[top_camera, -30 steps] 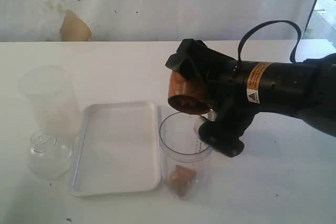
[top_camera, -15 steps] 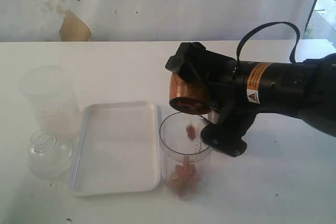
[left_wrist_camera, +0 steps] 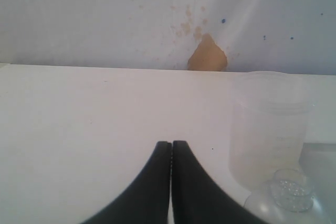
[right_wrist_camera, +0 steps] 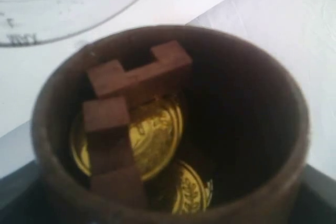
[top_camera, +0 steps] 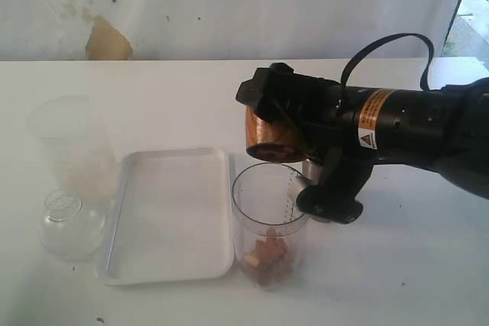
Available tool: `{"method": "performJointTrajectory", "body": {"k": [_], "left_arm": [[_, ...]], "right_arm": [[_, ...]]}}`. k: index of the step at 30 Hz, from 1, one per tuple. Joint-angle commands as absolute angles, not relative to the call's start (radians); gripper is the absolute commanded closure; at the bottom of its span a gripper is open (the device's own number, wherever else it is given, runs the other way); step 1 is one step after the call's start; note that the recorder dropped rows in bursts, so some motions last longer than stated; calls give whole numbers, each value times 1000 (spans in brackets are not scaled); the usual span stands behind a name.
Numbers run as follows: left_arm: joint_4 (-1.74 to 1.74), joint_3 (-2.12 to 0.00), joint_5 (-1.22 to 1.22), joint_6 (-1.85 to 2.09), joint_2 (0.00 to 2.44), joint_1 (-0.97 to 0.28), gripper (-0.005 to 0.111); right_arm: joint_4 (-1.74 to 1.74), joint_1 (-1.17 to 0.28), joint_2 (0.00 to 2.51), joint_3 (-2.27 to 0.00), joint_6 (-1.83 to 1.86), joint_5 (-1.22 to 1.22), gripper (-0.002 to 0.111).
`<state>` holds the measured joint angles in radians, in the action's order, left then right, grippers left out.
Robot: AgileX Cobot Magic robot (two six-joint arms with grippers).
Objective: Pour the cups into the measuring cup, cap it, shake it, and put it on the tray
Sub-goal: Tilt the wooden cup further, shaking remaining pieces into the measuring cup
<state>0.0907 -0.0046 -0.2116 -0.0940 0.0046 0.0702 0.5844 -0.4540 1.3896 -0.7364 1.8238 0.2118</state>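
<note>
Two grippers show. R gripper (top_camera: 284, 116) has its black jaws spread wide round the wooden cup (top_camera: 267, 139) and grips it by the sides. The cup is tipped well off upright and hangs in the air just above the far rim of the measuring cup (top_camera: 269, 215), not touching it. R wrist view looks straight into the wooden cup (right_wrist_camera: 252, 129): brown wood blocks (right_wrist_camera: 131, 82) lie across a couple of gold coins (right_wrist_camera: 152, 135) at the bottom.

Measuring cup stands upright on the white table (top_camera: 397, 280), dark grad. marks up its side. A small heap of brownish pieces (top_camera: 266, 256) sits at its bottom. It stands just beside the tray's right edge. Tray (top_camera: 172, 215) lies flat w/ nothing on it.

L gripper (left_wrist_camera: 171, 153), seen only in L wrist view, has both black fingers pressed together, nothing between them, above bare table. Near it stands the frosted container (left_wrist_camera: 268, 124), upright, and a clear domed lid (left_wrist_camera: 291, 195) just beside its base.

In ext. view the frosted container (top_camera: 72, 146) and domed lid (top_camera: 70, 223) sit left of the tray, well apart from the measuring cup.
</note>
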Motion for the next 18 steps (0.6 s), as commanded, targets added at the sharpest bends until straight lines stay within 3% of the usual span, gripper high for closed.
{"method": "performJointTrajectory", "body": {"k": [1,18], "left_arm": [[90,0,-203,-97,0,67,106],[90,0,-203,-97,0,67,106]], "right_arm": [[588,-457,1386,-747,1852,233,108],[581,-457,1386,-747,1850,234,108]]}}
